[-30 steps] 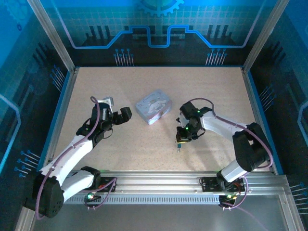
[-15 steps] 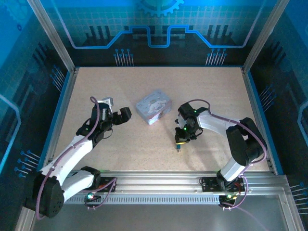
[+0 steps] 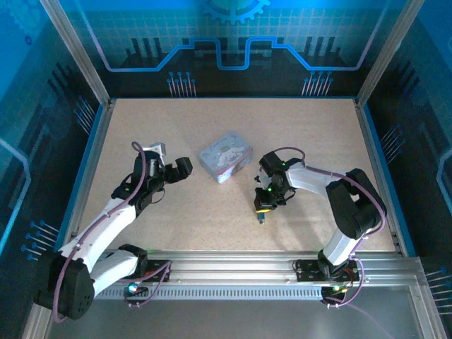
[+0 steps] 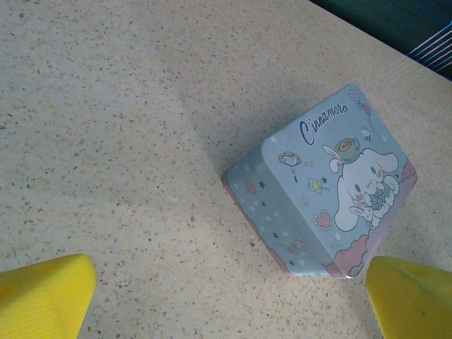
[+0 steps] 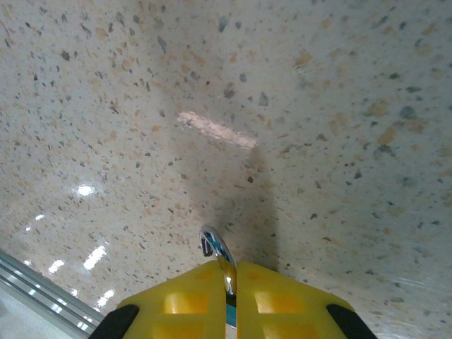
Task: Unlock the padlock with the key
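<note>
Two pincers over speckled surface (image 3: pixel 212 219). Right pincer (image 5: pixel 227 272) clamped tight on padlock (image 5: pixel 217 253), silver shackle poking out past yellow fingertips (image 5: pixel 187 293), teal sliver between them, held close over surface, right of centre. Left pincer (image 4: pixel 227 293) spread wide, holding nothing, facing pale cartoon-lidded tin (image 4: pixel 325 183) lying on surface between both arms.
</note>
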Robot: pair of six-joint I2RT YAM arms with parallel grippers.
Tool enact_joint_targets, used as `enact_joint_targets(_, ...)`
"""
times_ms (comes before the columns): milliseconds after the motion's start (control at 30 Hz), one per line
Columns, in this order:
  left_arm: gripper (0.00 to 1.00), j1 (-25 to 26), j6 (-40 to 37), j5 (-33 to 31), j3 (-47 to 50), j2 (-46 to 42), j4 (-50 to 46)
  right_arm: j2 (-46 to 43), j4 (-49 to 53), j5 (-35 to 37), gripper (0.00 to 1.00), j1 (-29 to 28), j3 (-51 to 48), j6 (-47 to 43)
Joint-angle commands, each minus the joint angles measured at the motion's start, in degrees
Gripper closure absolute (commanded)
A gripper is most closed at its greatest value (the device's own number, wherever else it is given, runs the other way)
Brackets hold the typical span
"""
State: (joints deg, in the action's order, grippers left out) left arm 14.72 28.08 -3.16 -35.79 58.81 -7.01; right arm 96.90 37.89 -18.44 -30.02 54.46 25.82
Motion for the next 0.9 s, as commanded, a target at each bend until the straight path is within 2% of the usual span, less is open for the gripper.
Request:
enact_joint_targets(0, 0.01, -0.7, -1.0, 1.1, 0.6, 0.1, 1.4, 1.0, 0.2, -1.0, 0.89, -0.8, 0.6, -0.3)
enact_joint_targets(533, 0.01, -0.8, -1.2, 1.0, 0.5, -1.1, 0.4, -2.0, 1.8, 0.9, 0.81, -0.8, 1.4, -1.1)
enact_joint_targets(867, 0.01, -1.1, -1.3, 0.9, -0.7, -2.3, -1.0, -11.3, 3.3, 5.1, 0.77, -0.7, 3.2, -4.1)
